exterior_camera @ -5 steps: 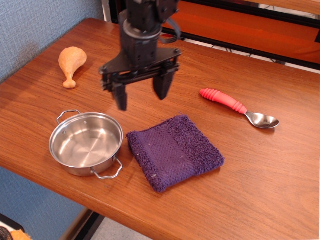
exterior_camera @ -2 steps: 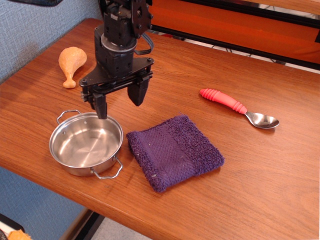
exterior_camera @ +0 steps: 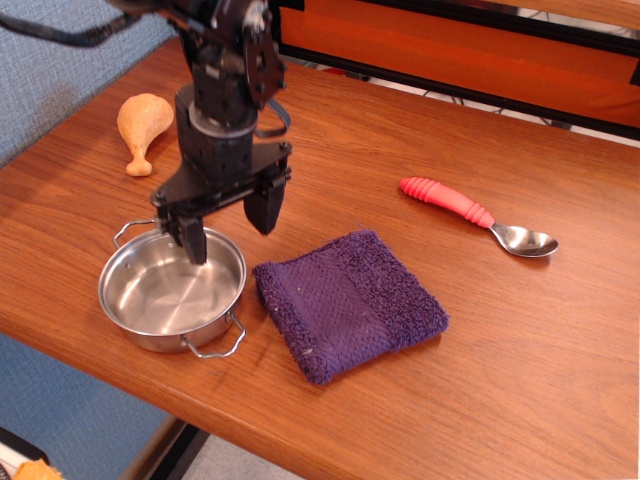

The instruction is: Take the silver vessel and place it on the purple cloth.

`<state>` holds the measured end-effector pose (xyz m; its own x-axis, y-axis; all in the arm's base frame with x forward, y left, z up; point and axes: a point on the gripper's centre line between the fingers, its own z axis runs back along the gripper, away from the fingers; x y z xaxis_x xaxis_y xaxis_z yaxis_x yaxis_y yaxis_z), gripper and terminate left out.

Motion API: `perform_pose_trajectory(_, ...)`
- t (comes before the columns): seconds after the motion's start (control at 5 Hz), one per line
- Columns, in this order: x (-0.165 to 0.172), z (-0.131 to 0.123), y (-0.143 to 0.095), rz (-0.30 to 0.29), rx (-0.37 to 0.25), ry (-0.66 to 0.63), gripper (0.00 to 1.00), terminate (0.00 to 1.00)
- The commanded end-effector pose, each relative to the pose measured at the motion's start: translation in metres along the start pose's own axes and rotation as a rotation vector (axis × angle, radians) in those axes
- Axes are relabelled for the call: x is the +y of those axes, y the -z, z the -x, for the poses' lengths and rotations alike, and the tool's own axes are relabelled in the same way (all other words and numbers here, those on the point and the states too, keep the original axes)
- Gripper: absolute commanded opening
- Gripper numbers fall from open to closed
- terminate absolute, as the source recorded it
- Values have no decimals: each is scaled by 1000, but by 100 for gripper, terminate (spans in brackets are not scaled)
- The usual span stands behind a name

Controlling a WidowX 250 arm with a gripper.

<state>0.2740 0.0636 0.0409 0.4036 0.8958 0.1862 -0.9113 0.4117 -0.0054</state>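
Gripper [exterior_camera: 228, 228] spread wide, holding nothing; one finger [exterior_camera: 192, 243] over far rim of pan [exterior_camera: 172, 288], other outside. Purple cloth [exterior_camera: 347, 301] just beside pan on table [exterior_camera: 560, 340].

1. Black gripper [exterior_camera: 228, 226] pointing straight down, arm entering from 12 o'clock.
2. Jaws spread wide; one finger [exterior_camera: 192, 240] at 8 o'clock, other at 2 o'clock.

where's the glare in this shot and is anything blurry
In the observation.image view, bright reflections sit on the silver vessel floor and rim and on the spoon bowl; the table shows a soft sheen; the open gripper and purple cloth look sharp, without motion blur.
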Motion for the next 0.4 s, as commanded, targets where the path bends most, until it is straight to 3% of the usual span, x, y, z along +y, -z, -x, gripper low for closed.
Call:
perform_pose_trajectory(0.0, 6, 4, 11, 37, 17, -63, 100, 0)
perform_pose_trajectory(0.2, 10, 6, 13, 105, 23, -126, 100, 0)
